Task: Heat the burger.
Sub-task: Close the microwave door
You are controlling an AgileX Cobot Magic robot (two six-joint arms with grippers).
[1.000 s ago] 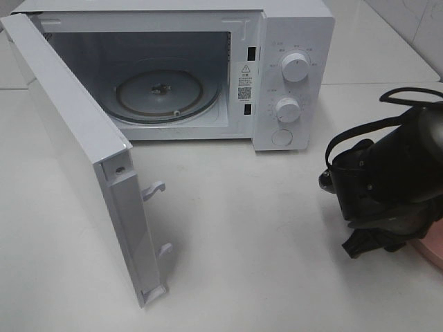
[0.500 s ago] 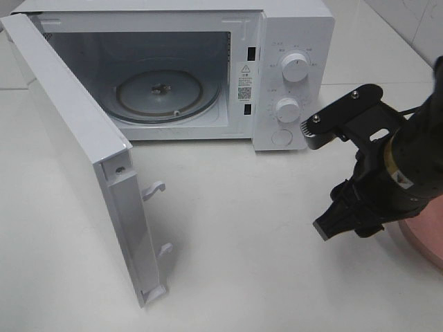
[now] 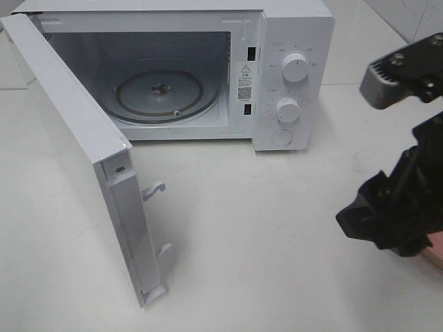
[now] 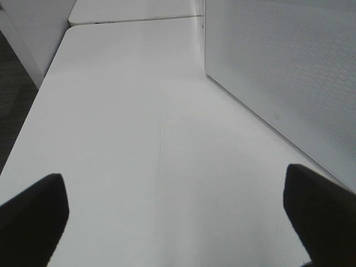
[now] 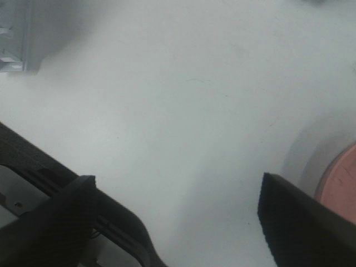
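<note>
The burger is out of view in every frame. The white microwave (image 3: pixel 294 41) stands at the back with its door (image 3: pixel 76 152) swung wide open, showing the bare glass turntable (image 3: pixel 166 93). My right gripper (image 3: pixel 360 149) hovers at the right edge of the table, in front of the control knobs. It is open, with only table between the fingers (image 5: pixel 300 222). A sliver of the pink plate (image 3: pixel 437 254) (image 5: pixel 340 175) shows just beyond it. My left gripper (image 4: pixel 178 222) is open over bare table beside the door's outer face.
The open door juts far forward on the left of the exterior high view, its latch hooks (image 3: pixel 154 188) sticking out. Two knobs (image 3: pixel 295 67) and a round button sit on the microwave's right panel. The table edge (image 4: pixel 33 128) runs beside the left gripper.
The right arm has swung up, and its fingers have spread much wider. The microwave, the door and the left gripper have not moved.
</note>
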